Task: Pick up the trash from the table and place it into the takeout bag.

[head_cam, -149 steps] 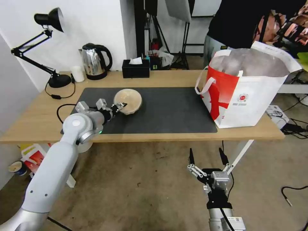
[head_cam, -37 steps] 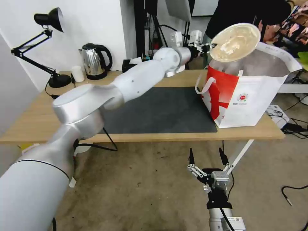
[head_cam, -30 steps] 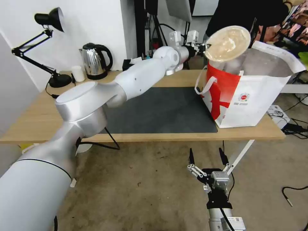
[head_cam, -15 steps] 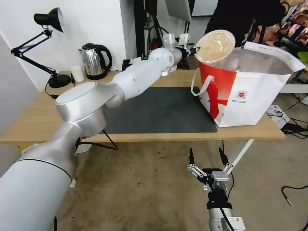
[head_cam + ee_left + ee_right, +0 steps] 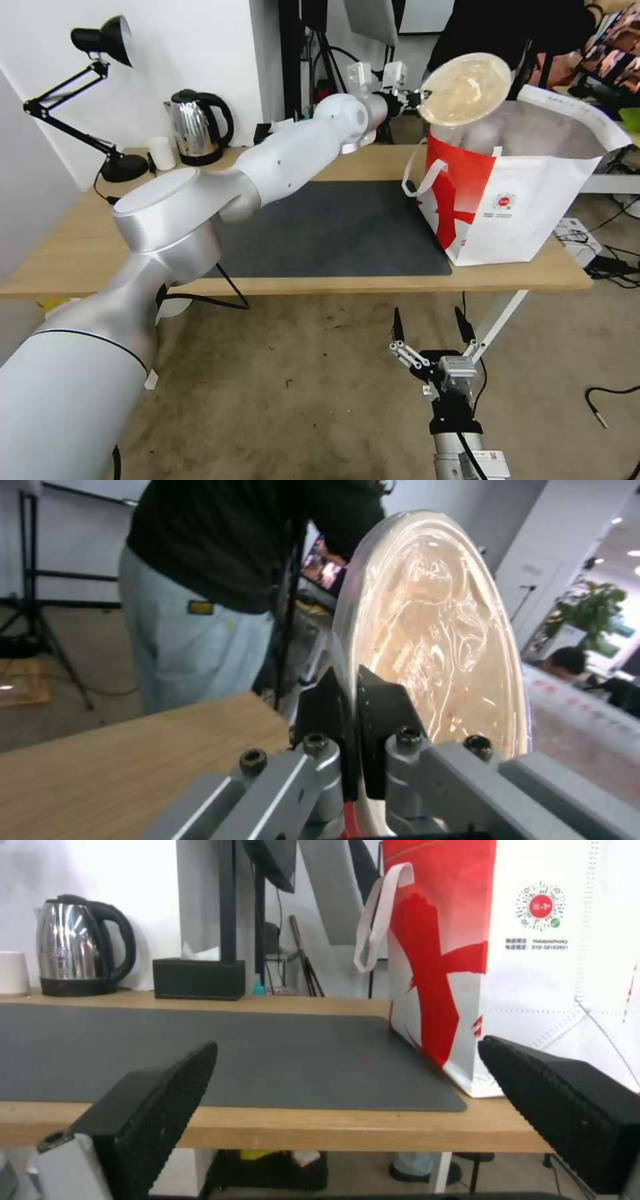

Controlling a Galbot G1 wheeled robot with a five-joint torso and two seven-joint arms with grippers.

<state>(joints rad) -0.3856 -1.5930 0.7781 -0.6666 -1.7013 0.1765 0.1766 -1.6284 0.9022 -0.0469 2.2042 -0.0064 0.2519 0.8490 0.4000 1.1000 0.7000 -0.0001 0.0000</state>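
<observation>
The round beige-brown bowl (image 5: 467, 90) hangs tilted on its edge over the left rim of the takeout bag (image 5: 527, 200), its inside facing me. My left gripper (image 5: 421, 99) is shut on the bowl's rim, the arm stretched far across the table (image 5: 80, 247). In the left wrist view the two black fingers (image 5: 383, 715) pinch the bowl (image 5: 440, 625) at its edge. The white and red bag stands open at the table's right end, showing its foil lining. My right gripper (image 5: 428, 323) waits open below the table's front edge, facing the bag (image 5: 533, 965).
A dark grey mat (image 5: 333, 230) covers the table's middle. Along the back stand a kettle (image 5: 197, 127), a small white cup (image 5: 161, 153), a black tissue box (image 5: 199, 979) and a desk lamp (image 5: 100, 100). A person stands behind the bag.
The left arm lifted the bowl off the mat and carried it to the bag. In the last half second bowl and gripper shifted right and slightly up, and the bag swung back right.
</observation>
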